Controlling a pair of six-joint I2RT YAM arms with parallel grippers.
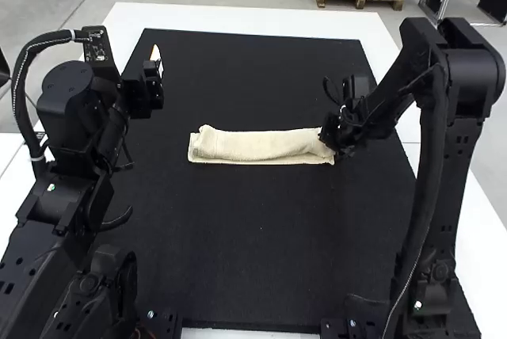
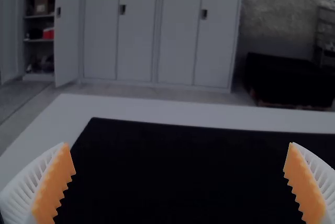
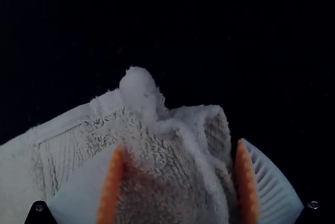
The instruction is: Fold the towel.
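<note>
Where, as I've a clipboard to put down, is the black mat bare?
Beyond the towel, and on its near side between the arms, the black mat is bare. It is crowded at the towel's right end, by the right gripper, and under the left arm.

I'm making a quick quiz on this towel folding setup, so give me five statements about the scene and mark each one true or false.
The towel lies as a long, narrow strip. True.
The right gripper is at the strip's left end in the high view. False: it is at the right end.
The left gripper has its fingers apart. True.
The left gripper touches the towel. False: it is away from it.
The towel lies on the black mat. True.
</note>
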